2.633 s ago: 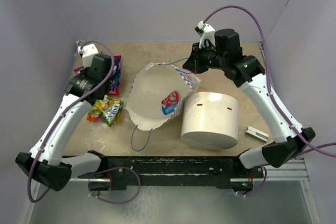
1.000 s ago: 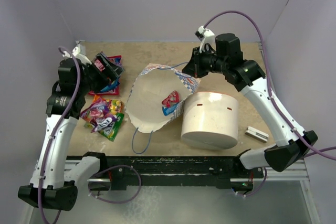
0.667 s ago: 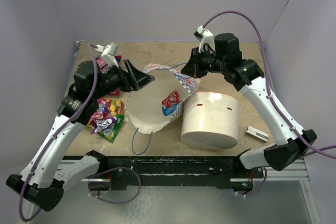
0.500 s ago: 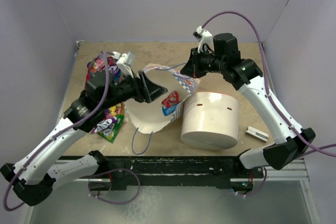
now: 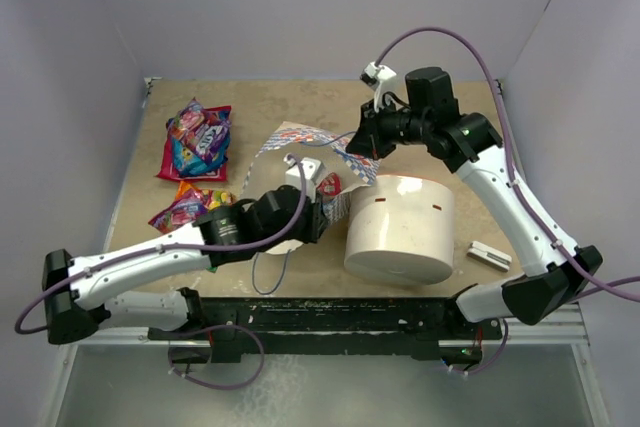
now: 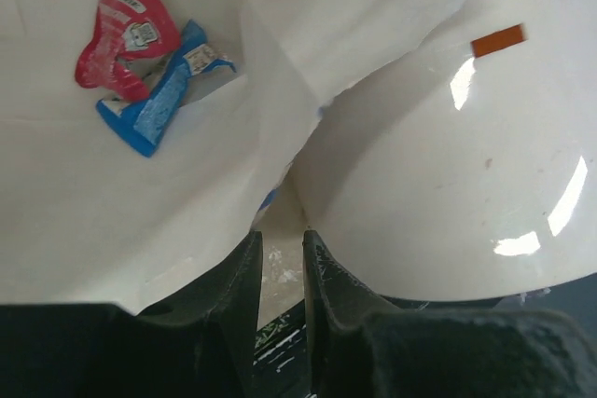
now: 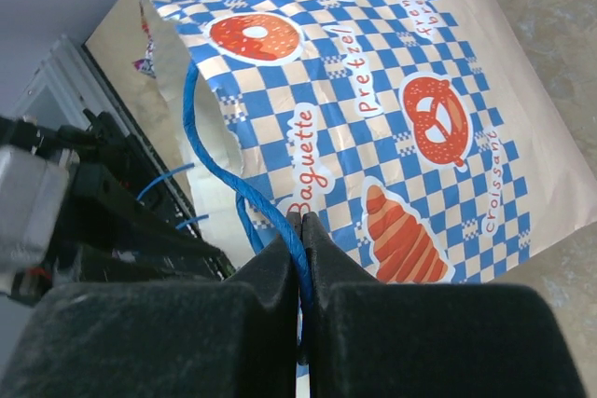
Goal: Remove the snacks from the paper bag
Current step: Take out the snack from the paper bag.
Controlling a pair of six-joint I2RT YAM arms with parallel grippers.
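Paper bag (image 5: pixel 345 152): blue-and-white checks, orange bakery pictures, white inside; open, mid-frame in my top view.
Snacks (image 6: pixel 140 53): red and blue packets inside it, upper left of left wrist view.
Left gripper (image 6: pixel 280 240): jaws nearly together, empty.
Right gripper (image 7: pixel 300 221): clenched on blue cord handle (image 7: pixel 210 151).

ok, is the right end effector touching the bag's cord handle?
Touching. The right wrist view shows the right end effector shut on the blue cord handle, the cord pinched between its fingertips.
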